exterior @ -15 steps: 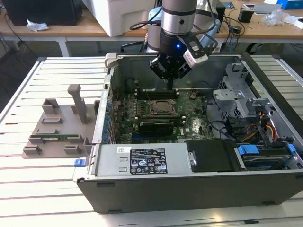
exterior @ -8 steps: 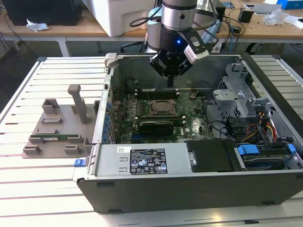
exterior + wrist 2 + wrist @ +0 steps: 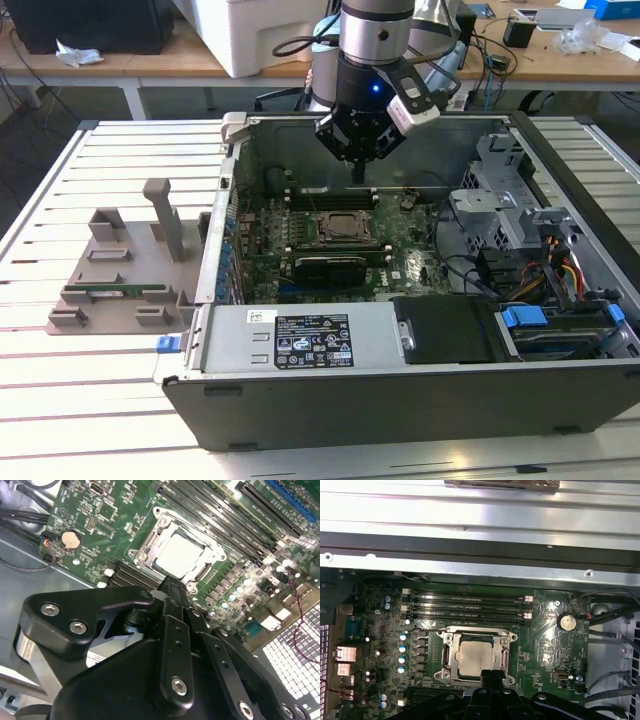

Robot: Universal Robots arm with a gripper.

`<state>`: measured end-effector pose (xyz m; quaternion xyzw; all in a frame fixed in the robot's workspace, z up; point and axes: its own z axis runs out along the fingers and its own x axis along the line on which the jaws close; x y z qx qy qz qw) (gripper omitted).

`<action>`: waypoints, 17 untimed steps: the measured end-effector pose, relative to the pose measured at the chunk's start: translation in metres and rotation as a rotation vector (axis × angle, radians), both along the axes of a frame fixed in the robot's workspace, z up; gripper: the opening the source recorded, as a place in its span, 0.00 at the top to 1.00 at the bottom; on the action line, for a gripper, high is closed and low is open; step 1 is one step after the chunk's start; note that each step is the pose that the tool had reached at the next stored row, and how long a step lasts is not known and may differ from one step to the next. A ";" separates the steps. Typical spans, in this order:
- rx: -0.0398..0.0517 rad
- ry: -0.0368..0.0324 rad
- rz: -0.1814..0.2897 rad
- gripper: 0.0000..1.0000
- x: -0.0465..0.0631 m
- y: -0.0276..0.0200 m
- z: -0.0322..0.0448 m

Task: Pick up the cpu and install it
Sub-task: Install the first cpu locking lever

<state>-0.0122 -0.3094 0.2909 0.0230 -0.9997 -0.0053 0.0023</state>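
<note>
The cpu (image 3: 474, 659) (image 3: 179, 555), a silvery-grey square plate, lies flat inside the metal-framed socket (image 3: 345, 228) on the green motherboard. My gripper (image 3: 358, 180) hangs well above the socket's edge, a little toward the back of the open computer case. In both wrist views the two black fingers (image 3: 172, 587) (image 3: 492, 676) are pressed together with nothing between them, their tips over the socket frame's rim next to the cpu.
The case walls (image 3: 232, 190) surround the board. A drive cage (image 3: 495, 195) and cables stand at the exterior view's right, and a power supply (image 3: 300, 340) sits at the front. Memory slots (image 3: 470, 607) and a coin battery (image 3: 567, 622) flank the socket. A grey fixture (image 3: 120, 270) lies outside.
</note>
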 end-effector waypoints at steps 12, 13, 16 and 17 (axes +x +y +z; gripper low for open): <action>0.0001 0.0000 0.000 0.89 -0.027 0.0000 -0.0001; 0.0001 0.0000 0.000 0.89 -0.028 0.0000 -0.0002; 0.0000 0.0000 0.000 0.89 -0.034 0.0000 -0.0002; 0.0001 0.0000 0.000 0.89 -0.035 0.0001 -0.0002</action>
